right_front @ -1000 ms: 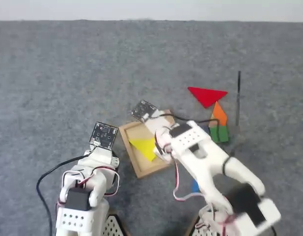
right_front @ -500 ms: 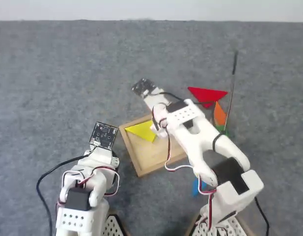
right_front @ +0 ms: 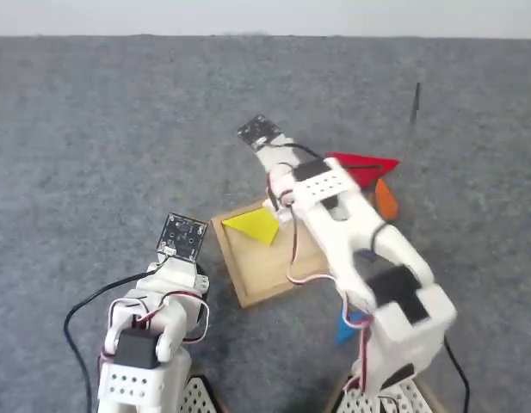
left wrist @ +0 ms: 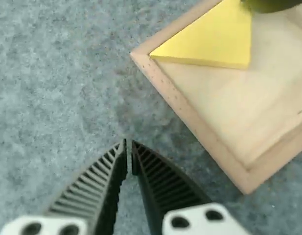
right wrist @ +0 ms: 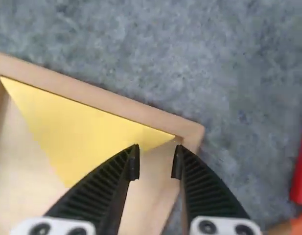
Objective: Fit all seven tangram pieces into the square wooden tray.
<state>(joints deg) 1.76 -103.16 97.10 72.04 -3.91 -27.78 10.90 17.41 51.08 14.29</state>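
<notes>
The square wooden tray point(right_front: 248, 292) lies between the two arms. A yellow triangle point(right_front: 252, 225) rests flat in its far corner, long edge along the wall point(right wrist: 116, 100). My right gripper point(right wrist: 155, 159) hovers over one tip of that yellow triangle point(right wrist: 82, 132), open by a narrow gap. Beyond the tray lie a red triangle point(right_front: 364, 165) and an orange piece point(right_front: 385, 200). A blue piece point(right_front: 344, 329) peeks out by the right arm's base. My left gripper point(left wrist: 128, 147) is shut over the carpet, just outside the tray's rim point(left wrist: 190, 112).
Grey carpet covers the whole table. A thin black tie end sticks out from the right arm. The right arm's white body point(right_front: 360, 241) spans the tray's right side and hides what lies beneath it.
The right arm stretched away from its base, and the yellow triangle went from the tray's middle to its far corner. The left arm stayed put.
</notes>
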